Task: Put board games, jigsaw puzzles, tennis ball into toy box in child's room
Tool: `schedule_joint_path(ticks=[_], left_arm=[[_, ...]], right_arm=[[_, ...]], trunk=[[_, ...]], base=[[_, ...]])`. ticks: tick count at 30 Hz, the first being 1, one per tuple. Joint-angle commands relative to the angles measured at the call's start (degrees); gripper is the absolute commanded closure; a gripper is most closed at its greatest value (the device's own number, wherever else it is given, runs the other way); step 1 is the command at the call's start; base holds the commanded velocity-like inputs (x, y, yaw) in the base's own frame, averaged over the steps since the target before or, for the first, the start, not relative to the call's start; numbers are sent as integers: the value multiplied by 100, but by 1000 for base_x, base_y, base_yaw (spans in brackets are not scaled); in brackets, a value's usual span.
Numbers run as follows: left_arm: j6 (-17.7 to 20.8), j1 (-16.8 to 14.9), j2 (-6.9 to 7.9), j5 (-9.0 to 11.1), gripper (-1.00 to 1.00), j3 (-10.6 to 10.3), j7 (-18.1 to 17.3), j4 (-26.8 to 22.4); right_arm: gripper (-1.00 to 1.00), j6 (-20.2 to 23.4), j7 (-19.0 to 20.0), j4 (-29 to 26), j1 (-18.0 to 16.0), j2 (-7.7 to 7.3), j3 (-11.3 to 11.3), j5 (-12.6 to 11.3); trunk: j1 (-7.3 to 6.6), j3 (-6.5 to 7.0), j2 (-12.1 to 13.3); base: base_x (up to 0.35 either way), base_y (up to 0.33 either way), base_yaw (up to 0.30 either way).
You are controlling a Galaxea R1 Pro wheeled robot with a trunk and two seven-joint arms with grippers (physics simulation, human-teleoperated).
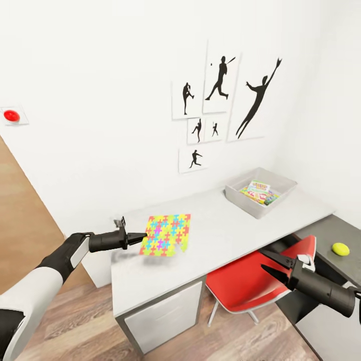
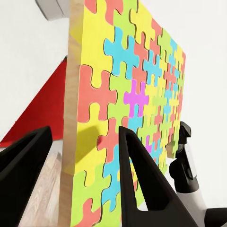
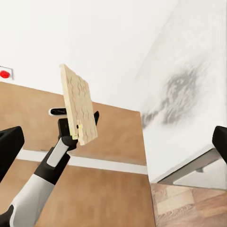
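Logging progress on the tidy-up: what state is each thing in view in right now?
Left gripper: shut on the jigsaw puzzle.
Jigsaw puzzle: held off the table.
Right gripper: open, holding nothing.
Toy box: open-topped, printed boxes inside.
Tennis ball: resting on the dark desk section.

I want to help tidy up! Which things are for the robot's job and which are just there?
For the job: jigsaw puzzle in the left gripper, tennis ball, toy box, table.
Just there: red chair, wall pictures, red button.
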Motion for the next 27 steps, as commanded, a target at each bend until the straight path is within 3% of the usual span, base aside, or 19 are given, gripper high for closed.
schedule_joint_path(ticks=[1,11,27], left_arm=[[53,-6,7,35,100,-31,-12,-1],[48,-6,9,35,100,-35,-4,-1],[10,-6,9,35,100,-30,-12,7]], right_arm=[[-100,20,59,2,-7,0,1,60],[-100,20,59,2,-7,0,10,60],[-100,20,59,2,-7,0,2,60]], trunk=[[4,-7,-12],[4,3,-12],[4,23,-12]], base=[[-3,-7,-175],[0,-13,-51],[181,-206,-217]])
